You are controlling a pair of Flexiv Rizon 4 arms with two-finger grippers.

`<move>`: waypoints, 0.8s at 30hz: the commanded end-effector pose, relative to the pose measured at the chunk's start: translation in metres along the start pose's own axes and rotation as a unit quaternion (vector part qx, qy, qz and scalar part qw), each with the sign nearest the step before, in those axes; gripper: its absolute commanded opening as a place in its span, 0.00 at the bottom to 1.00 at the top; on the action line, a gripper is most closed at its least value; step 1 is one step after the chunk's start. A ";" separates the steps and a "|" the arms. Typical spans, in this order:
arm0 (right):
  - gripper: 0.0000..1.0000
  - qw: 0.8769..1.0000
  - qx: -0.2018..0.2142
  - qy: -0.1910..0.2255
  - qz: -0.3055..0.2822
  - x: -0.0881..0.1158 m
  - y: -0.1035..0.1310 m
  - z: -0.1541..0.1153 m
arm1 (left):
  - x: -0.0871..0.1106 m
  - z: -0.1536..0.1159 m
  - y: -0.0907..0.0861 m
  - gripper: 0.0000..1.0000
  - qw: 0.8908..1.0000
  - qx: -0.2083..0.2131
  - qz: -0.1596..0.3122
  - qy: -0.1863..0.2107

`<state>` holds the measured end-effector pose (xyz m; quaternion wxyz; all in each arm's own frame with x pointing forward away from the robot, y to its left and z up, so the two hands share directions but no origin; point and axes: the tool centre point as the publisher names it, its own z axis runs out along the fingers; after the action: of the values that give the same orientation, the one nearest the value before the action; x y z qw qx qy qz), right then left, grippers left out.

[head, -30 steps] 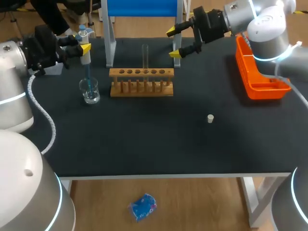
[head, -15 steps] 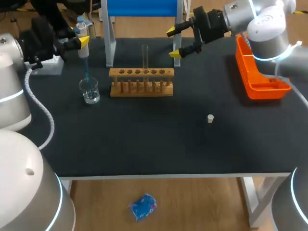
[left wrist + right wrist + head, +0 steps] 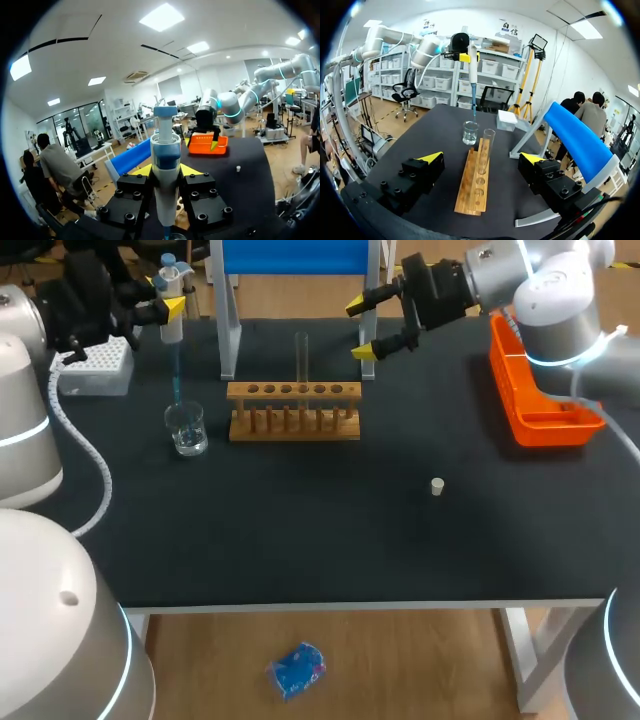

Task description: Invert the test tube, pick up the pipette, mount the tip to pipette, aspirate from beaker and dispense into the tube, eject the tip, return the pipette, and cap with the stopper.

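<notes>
left end effector (image 3: 165, 172) clamped on pipette (image 3: 172, 328), upright so its tip (image 3: 176, 380) hangs plumb over beaker (image 3: 186, 428), likely keeping its draw | right end effector (image 3: 360, 329) wide, empty, poised beside test tube (image 3: 301, 355) standing in rack (image 3: 294, 412) | stopper (image 3: 437, 486) alone on counter (image 3: 300, 535), for capping

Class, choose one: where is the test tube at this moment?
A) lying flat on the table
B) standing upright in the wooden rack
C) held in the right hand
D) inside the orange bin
B: the test tube stands upright in a hole of the wooden rack, and the right hand is open, apart from it, holding nothing.
</notes>
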<state>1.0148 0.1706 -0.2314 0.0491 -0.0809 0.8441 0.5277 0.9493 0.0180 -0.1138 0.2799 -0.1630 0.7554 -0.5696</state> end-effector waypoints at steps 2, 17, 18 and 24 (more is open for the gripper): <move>1.00 1.000 0.001 0.001 0.000 -0.001 0.000 0.000 | 0.001 -0.001 0.000 0.00 1.000 0.000 0.000 -0.001; 1.00 1.000 0.001 0.001 0.000 -0.001 0.000 0.000 | 0.001 -0.001 0.000 0.00 1.000 0.000 0.000 -0.001; 1.00 1.000 0.001 0.001 0.000 -0.001 0.000 0.000 | 0.001 0.000 -0.002 0.00 1.000 0.001 -0.001 0.001; 1.00 1.000 0.001 0.001 0.000 -0.001 0.000 0.000 | 0.001 0.008 -0.019 0.00 1.000 0.008 -0.026 0.007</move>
<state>1.0147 0.1708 -0.2315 0.0492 -0.0810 0.8441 0.5277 0.9486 0.0088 -0.1027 0.2632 -0.1751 0.7449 -0.5875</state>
